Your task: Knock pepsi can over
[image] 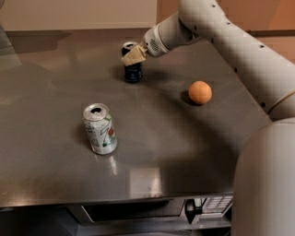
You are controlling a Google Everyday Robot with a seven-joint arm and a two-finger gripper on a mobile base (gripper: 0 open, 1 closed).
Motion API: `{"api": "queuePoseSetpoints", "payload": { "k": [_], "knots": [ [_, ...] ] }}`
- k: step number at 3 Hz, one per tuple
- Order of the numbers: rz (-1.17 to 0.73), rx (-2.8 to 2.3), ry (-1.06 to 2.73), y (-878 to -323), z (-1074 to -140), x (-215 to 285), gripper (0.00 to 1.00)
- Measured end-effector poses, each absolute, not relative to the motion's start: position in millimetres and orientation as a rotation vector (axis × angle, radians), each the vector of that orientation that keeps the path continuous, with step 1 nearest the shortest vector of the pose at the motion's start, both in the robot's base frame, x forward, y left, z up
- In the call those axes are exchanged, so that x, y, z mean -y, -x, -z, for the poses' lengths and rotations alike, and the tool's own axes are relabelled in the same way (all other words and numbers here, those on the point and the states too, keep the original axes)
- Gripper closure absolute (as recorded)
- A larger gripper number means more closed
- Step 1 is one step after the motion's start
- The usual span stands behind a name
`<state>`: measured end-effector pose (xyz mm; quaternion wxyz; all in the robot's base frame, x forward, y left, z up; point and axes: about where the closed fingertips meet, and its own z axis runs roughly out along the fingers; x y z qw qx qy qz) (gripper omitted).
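A grey metal table fills most of the view, dull and faintly reflective, with a pale wall behind its far edge on the left and a brownish surface behind it on the right. Below the near edge, a dark front with a small panel shows in shadow.

The pepsi can stands upright on the far part of the table, a little left of the middle. Its dark blue body and part of its silver top are visible.

The white arm reaches in from the upper right and slopes down to the left. The gripper is at the arm's end, low over the far part of the table and right at the pepsi can. Its tan tip lies across the can's upper part, just under the rim. The tip comes at the can from the right, and the can's body shows below it. The tip looks to be against the can, but real contact cannot be confirmed. Whether the gripper is open or closed cannot be told, and nothing can be seen held in it.

An orange rests on the table to the right of the pepsi can, well apart from it and somewhat nearer the camera. A white-green can stands upright toward the near left, its opened top showing, well apart from both. The robot's pale body fills the lower right corner.
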<state>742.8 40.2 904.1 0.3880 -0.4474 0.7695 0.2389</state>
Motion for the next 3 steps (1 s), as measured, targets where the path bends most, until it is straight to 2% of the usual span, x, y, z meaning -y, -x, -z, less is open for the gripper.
{"api": "queuePoseSetpoints", "payload": {
  "k": [1, 2, 3],
  "knots": [
    [-0.632, -1.939, 1.136, -728, -927, -29, 0.85],
    [-0.601, -1.962, 1.182, -714, -951, -17, 1.00],
    [-0.535, -2.043, 1.274, -698, -959, -4, 1.00]
  ]
}}
